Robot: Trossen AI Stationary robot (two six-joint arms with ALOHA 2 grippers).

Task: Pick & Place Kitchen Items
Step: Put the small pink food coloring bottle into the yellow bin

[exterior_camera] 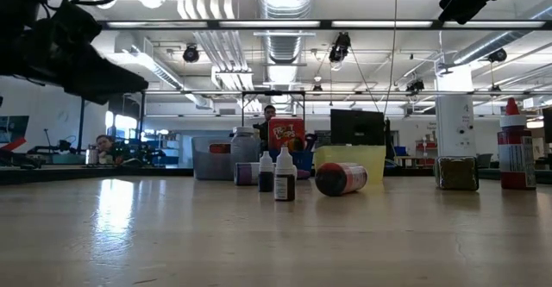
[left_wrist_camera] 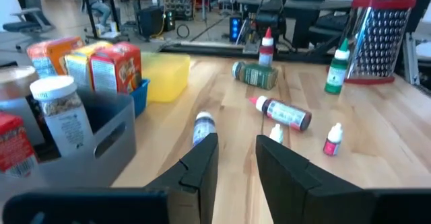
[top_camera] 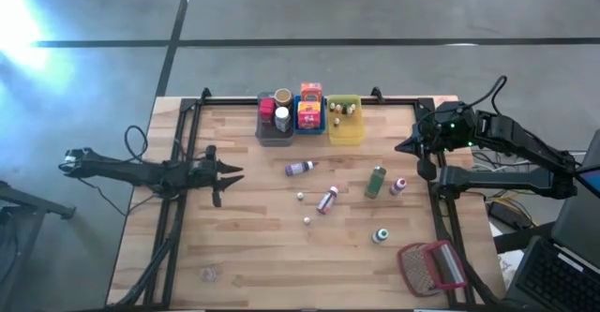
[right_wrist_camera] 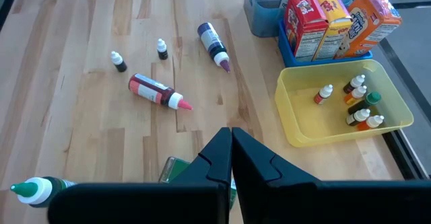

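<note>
Wooden table w/ loose items mid-right: purple bottle, red bottle, green jar. Boxes in blue bin, small bottles in yellow bin. Left jaws at left side, slightly apart, empty. Right jaws near right edge, closed, empty.

The right gripper hung over the table with its fingers pressed together. A yellow bin held six tiny bottles; beside it a blue bin held boxes. A purple bottle, a red bottle and two droppers lay loose.
</note>
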